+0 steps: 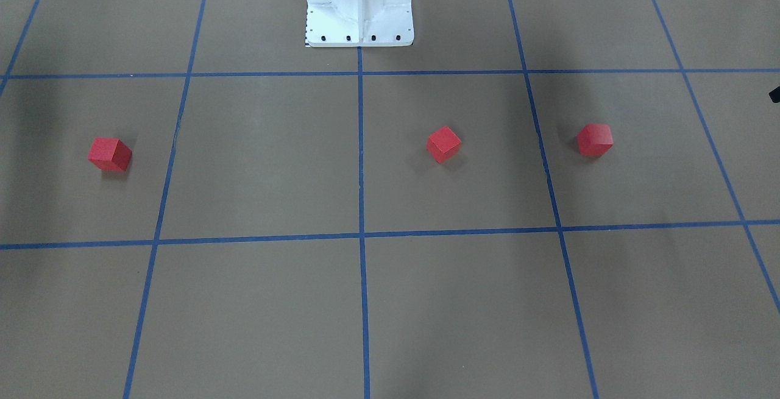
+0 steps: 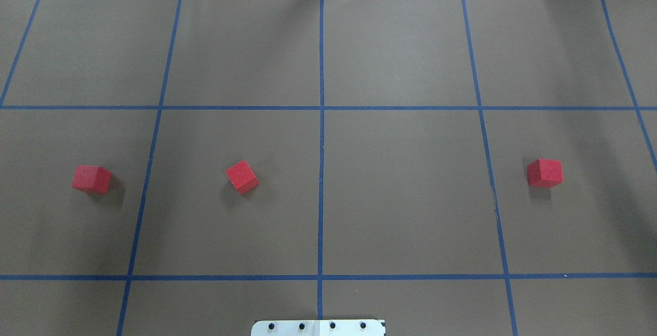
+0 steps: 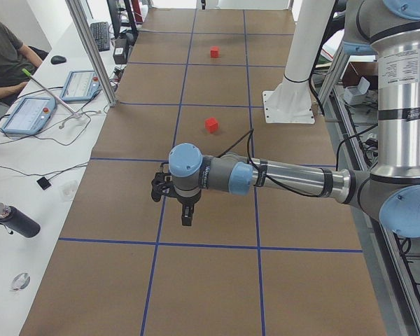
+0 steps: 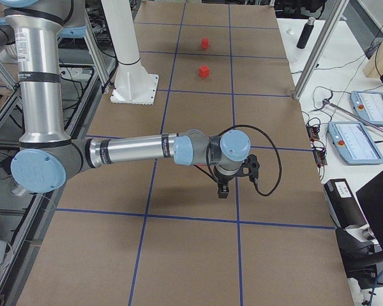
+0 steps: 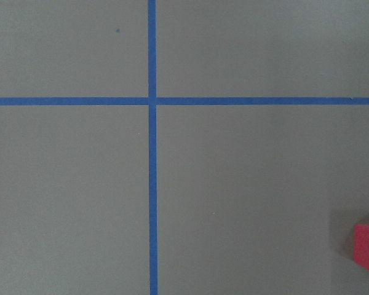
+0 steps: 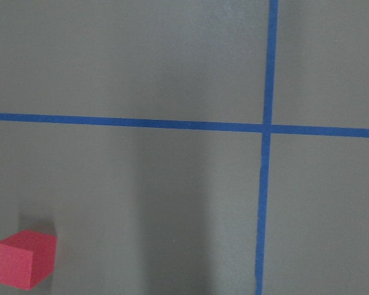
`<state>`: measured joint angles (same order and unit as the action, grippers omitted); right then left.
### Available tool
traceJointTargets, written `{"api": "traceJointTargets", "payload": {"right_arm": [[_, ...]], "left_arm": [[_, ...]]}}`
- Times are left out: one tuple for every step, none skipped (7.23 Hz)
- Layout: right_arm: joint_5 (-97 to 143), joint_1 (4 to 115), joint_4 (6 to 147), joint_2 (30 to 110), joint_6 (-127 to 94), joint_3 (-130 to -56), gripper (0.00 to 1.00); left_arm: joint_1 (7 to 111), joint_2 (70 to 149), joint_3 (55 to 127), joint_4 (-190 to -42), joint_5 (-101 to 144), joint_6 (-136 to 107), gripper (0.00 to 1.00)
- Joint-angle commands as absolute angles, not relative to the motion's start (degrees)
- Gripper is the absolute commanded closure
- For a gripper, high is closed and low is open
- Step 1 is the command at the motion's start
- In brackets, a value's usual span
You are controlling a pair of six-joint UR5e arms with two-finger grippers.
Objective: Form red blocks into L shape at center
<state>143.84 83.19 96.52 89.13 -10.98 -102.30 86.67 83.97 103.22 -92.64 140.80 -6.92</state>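
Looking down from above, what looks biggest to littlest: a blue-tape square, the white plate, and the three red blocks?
1. Blue-tape square.
2. White plate, even cut off by the picture's edge.
3. Left red block, middle red block and right red block: they look alike, so no ranking.

three red blocks (image 2: 91, 179) (image 2: 242, 176) (image 2: 544, 173), two arms (image 3: 294, 178) (image 4: 134, 151), one person (image 3: 1, 49)

White side bench (image 3: 59, 210): near teach pendant (image 3: 26, 114), far teach pendant (image 3: 80, 84), dark bottle (image 3: 15, 221), keyboard (image 3: 100, 35), mouse (image 3: 59, 59), loose cables (image 3: 71, 120), aluminium post (image 3: 91, 49); seated person (image 3: 3, 56) alongside.
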Motion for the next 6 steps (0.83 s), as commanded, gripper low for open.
{"api": "traceJointTargets", "payload": {"right_arm": [[138.99, 73.26, 96.33, 89.3, -29.21, -110.79, 0.0], [136.26, 70.52, 95.02, 89.38, -30.05, -111.7, 0.0], [135.97, 67.7, 92.92, 89.38, -36.15, -111.71, 0.0], [135.01, 64.11, 86.64, 90.43, -42.21, -111.53, 0.0], [134.04, 61.29, 77.96, 93.92, -47.93, -111.1, 0.0], [130.47, 57.95, 73.0, 94.48, -52.34, -109.79, 0.01]], "left_arm": [[86.57, 83.94, 103.1, -93.43, 142.72, -6.94, 0.0], [86.57, 83.94, 103.01, -93.34, 142.73, -7.03, 0.0], [86.57, 83.94, 102.92, -93.34, 142.82, -7.03, 0.0], [86.57, 84.02, 103.01, -93.34, 142.82, -7.03, 0.0], [86.57, 84.02, 102.92, -93.43, 142.82, -7.03, 0.0], [86.49, 84.02, 102.92, -93.43, 142.82, -7.03, 0.0]]}}
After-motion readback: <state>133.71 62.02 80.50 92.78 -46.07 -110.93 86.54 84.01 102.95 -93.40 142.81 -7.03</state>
